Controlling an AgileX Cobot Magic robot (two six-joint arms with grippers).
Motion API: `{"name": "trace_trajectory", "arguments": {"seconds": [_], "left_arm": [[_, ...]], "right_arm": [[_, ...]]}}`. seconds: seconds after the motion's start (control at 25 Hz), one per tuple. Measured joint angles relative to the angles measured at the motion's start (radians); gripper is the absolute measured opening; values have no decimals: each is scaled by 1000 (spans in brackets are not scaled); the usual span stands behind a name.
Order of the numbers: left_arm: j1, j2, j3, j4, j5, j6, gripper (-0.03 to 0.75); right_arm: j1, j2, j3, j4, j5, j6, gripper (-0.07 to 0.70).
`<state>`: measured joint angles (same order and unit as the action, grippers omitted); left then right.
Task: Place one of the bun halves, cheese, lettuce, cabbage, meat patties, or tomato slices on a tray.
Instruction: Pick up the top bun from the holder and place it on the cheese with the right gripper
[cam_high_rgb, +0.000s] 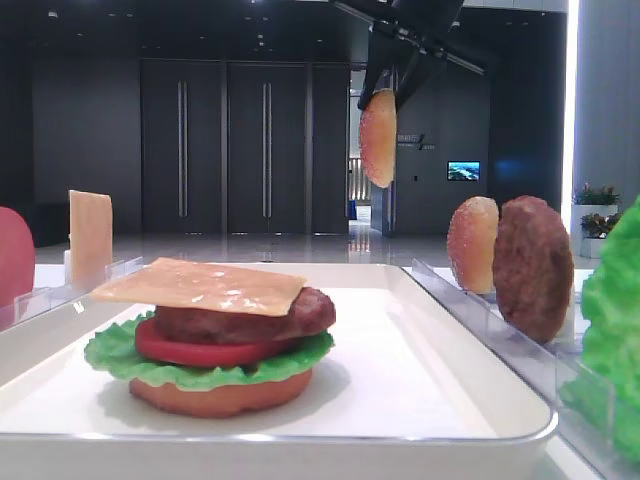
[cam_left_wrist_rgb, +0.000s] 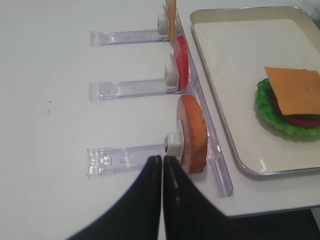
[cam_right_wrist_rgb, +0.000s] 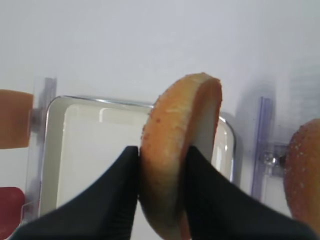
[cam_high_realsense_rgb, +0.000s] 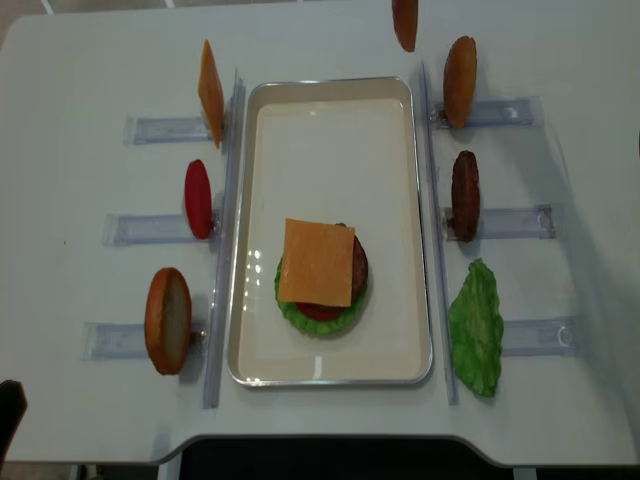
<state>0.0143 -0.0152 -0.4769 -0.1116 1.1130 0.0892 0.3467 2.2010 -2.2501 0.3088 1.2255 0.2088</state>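
Sesame top bun (cam_right_wrist_rgb: 172, 150) held on edge, high above the white tray's (cam_high_realsense_rgb: 330, 372) far end.

Golden-brown, speckled crust facing left in the wrist view, pale flat underside facing right, pinched between black fingers (cam_right_wrist_rgb: 105, 200). On the tray toward its near end: stack of orange-brown bottom bun (cam_high_rgb: 220, 392), ruffled green lettuce (cam_high_rgb: 115, 352), red tomato slice (cam_high_rgb: 190, 350), dark bumpy meat patty (cam_high_rgb: 250, 320), with a square yellow-orange cheese slice (cam_high_realsense_rgb: 317, 262) lying flat on top, slightly overhanging.
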Motion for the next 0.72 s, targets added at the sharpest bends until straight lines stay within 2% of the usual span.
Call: {"name": "trace_trajectory", "arguments": {"seconds": [0.28,0.72], "left_arm": [[0,0,0,0,0,0,0],[0,0,0,0,0,0,0]], "right_arm": [[2,-56,7,58,1,-22,203],[56,-194,166,76,4,-77,202]]}}
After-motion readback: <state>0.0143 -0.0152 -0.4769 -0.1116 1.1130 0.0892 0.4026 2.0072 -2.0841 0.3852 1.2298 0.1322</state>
